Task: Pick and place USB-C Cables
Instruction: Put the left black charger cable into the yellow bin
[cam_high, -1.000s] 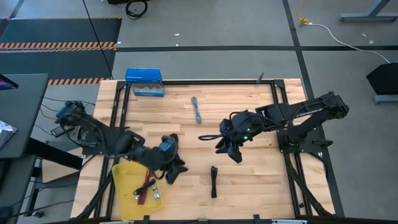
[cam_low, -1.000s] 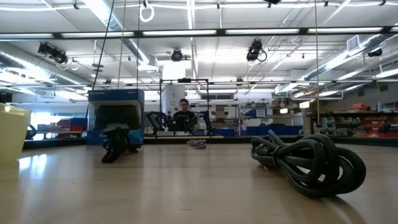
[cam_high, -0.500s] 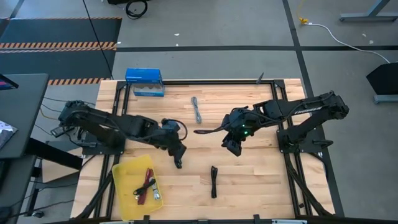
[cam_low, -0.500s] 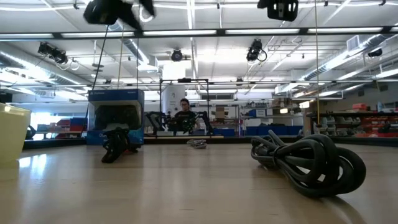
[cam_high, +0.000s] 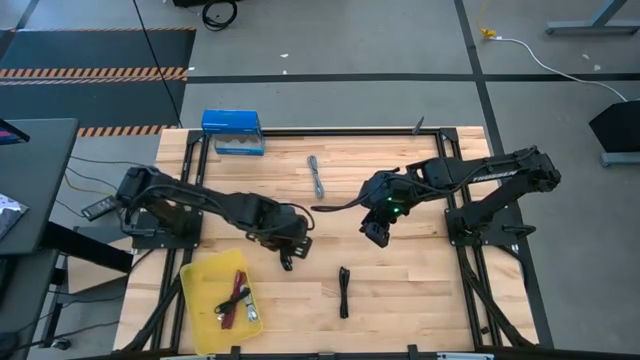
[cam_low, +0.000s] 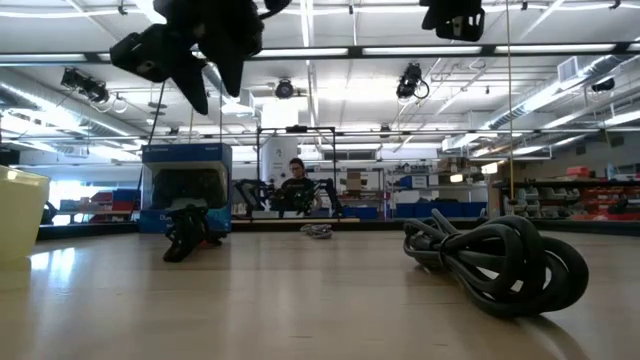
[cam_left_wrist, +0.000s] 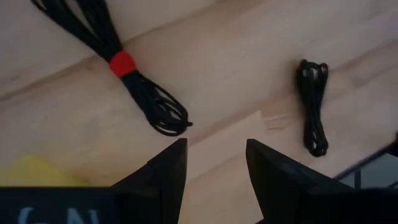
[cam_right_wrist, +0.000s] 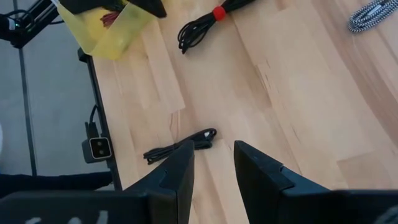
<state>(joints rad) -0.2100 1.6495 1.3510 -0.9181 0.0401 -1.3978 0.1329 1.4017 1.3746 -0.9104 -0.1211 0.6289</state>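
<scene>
My left gripper (cam_left_wrist: 214, 168) is open and hovers over the table's middle (cam_high: 290, 240), high in the low view (cam_low: 212, 85). Beneath it lies the black cable with a red tie (cam_left_wrist: 121, 62) (cam_low: 188, 235); only its near end (cam_high: 288, 262) shows past the arm from above. A second black cable bundle (cam_high: 344, 292) (cam_left_wrist: 314, 106) (cam_low: 495, 260) lies flat toward the near edge. A grey cable (cam_high: 317, 177) (cam_right_wrist: 373, 15) rests toward the far edge. My right gripper (cam_right_wrist: 214, 165) is open, raised right of centre (cam_high: 375, 232). The yellow tray (cam_high: 205, 275) holds several cables, one magenta.
A blue box (cam_high: 232, 132) stands at the far left corner. Black frame rails (cam_high: 330, 131) run along the table's edges. The yellow tray's wall (cam_low: 20, 215) rises at the near left. A person (cam_low: 295, 185) sits far behind the table. Bare wood lies between the cables.
My left gripper has swung from beside the yellow tray toward the table's middle and now hangs over the red-tied cable, coming into the low view from above. My right gripper has shifted a little toward the far edge. The cables on the table have stayed put.
</scene>
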